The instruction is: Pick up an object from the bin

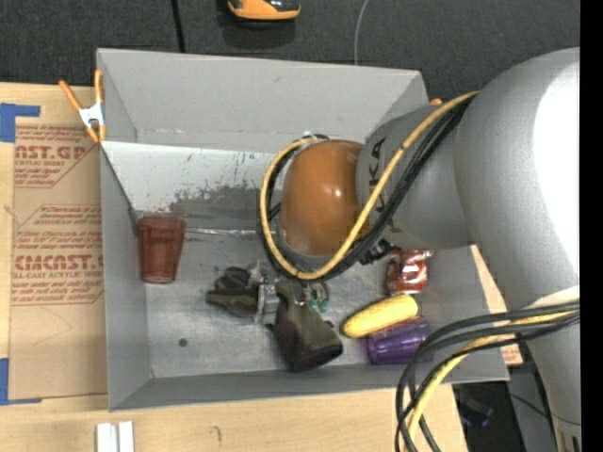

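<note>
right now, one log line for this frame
gripper low over dark brown lump, front middle of bin | nearby: yellow corn cob, purple piece | red-brown cup at left

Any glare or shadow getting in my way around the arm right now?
Camera view: a bright glare spot sits on the orange wrist cover; the arm shades the dark heap beneath it, so its outlines merge; the red cup at left is evenly lit.
</note>
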